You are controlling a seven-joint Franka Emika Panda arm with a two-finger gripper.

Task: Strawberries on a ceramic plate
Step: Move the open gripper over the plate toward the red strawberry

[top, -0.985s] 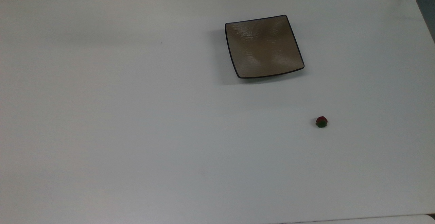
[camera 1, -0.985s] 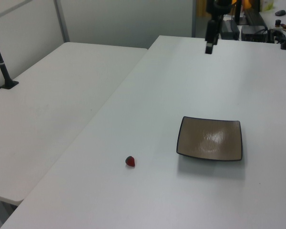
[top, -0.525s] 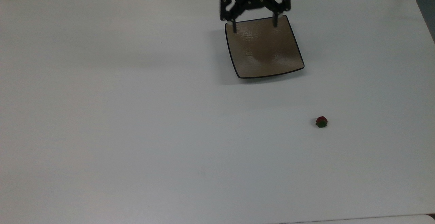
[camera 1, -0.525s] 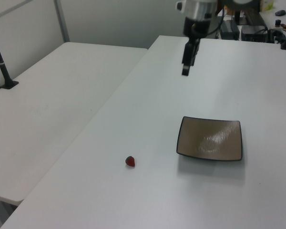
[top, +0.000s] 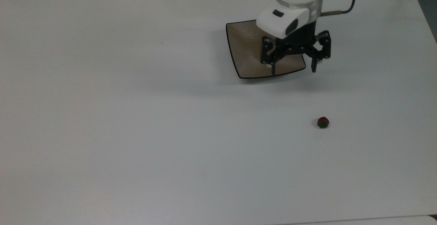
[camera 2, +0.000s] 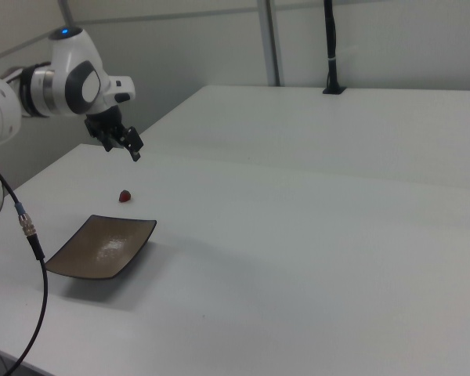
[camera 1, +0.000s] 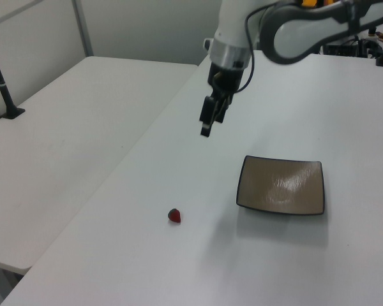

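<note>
We see the gripper (top: 293, 68) high above the white table (top: 136, 115), with nothing between its two black fingers (top: 313, 65). In the top view the fingers stand wide apart, so the jaws are open and hold nothing. The white arm (top: 297, 3) comes in from the top view's upper edge and the fingers point down toward the table.

In the top view the ceramic plate (top: 244, 47) lies under the gripper and toward the top view's left of it. The gripper body covers the part of the plate on the top view's right, and one finger appears over the plate's lower edge while the other appears just past the plate's corner, over the bare table. The gripper does not touch the plate. In the left view the gripper (camera 1: 209, 121) hangs in the air, and the plate (camera 1: 281, 185) is below it and toward the left view's right. In the right view the gripper (camera 2: 127, 145) is above the plate (camera 2: 100, 247), well clear of it.

The strawberry (top: 323, 122) lies on the table, apart from the gripper, lower in the top view and a little to the top view's right of the fingers. It is well apart from the plate too. In the left view the strawberry (camera 1: 174, 215) is below the gripper and slightly to the left view's left. In the right view the strawberry (camera 2: 125, 196) sits on the table under the gripper, between the gripper and the plate as this view shows them.

A black cable (camera 2: 27, 235) hangs from the arm at the right view's left.
</note>
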